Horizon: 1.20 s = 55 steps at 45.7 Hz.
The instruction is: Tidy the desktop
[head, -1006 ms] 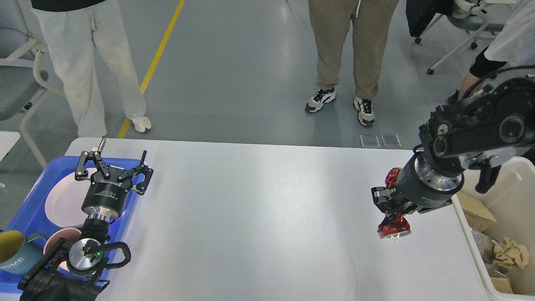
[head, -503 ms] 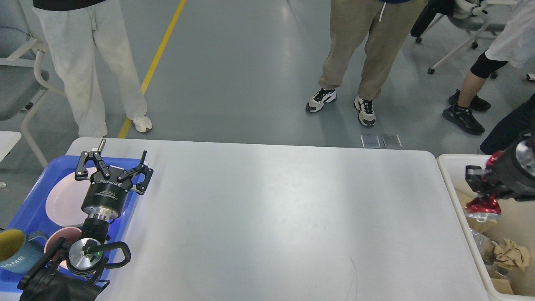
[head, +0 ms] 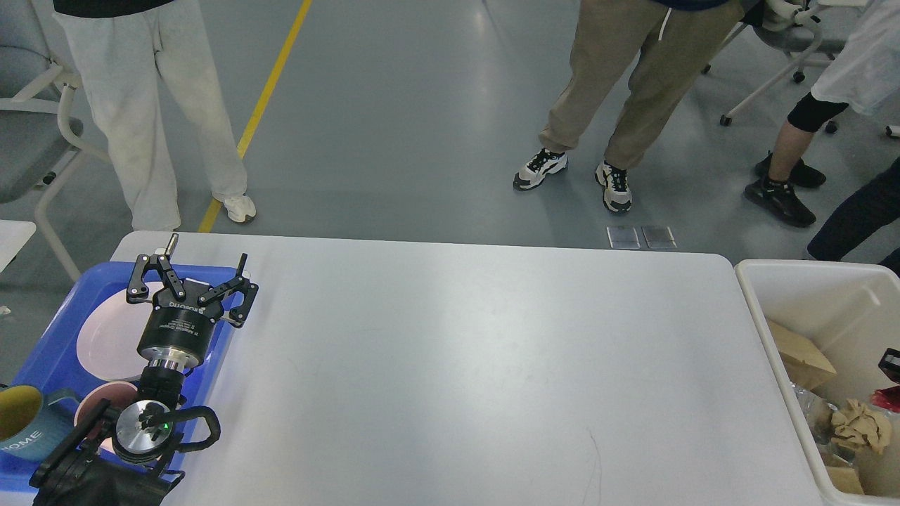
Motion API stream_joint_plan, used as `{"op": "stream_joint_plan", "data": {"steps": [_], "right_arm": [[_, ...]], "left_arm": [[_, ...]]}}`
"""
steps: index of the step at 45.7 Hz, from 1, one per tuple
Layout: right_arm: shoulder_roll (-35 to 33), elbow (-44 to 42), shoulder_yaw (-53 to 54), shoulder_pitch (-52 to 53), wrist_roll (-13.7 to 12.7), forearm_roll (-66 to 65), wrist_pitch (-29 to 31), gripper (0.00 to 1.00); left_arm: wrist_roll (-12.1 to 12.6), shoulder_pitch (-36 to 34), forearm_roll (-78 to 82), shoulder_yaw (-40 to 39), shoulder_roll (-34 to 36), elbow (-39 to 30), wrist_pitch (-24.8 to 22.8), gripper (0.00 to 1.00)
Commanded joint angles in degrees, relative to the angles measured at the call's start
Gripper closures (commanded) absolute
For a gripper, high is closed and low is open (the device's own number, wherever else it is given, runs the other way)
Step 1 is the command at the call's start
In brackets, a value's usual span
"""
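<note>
Binning: last scrap, over the bin (head: 773, 277)
Left tool (head: 191, 281): wide
Right tool (head: 890, 365): can't tell
Next: check bench (head: 478, 365)

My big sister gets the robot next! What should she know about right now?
Left gripper: open, holding nothing, above the blue plastic tray of pink plates and a mug.
Right gripper: almost out of view at the right edge, over the white rectangular bin of crumpled paper and cardboard; state unclear.
The large white tabletop has nothing loose on it.
Left: probably only parking the arms.
</note>
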Motion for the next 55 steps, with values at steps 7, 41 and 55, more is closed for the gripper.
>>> {"op": "stream_joint_plan", "data": {"steps": [7,41,55], "right_arm": [[18.3,-35.8,8.4,-28.5,-0.5,0.3,-0.3,1.0],[20.2,-40.3,12.4,-32.4,-1.7,0.3,-1.5,1.0],[20.1,-40.2,12.4,-32.3,-1.4,0.1,-11.4,0.0]], "left_arm": [[0.0,0.0,0.0,0.0,0.0,0.0,0.0,0.04],[0.0,0.0,0.0,0.0,0.0,0.0,0.1,0.04],[0.0,0.0,0.0,0.0,0.0,0.0,0.1,0.04]]}}
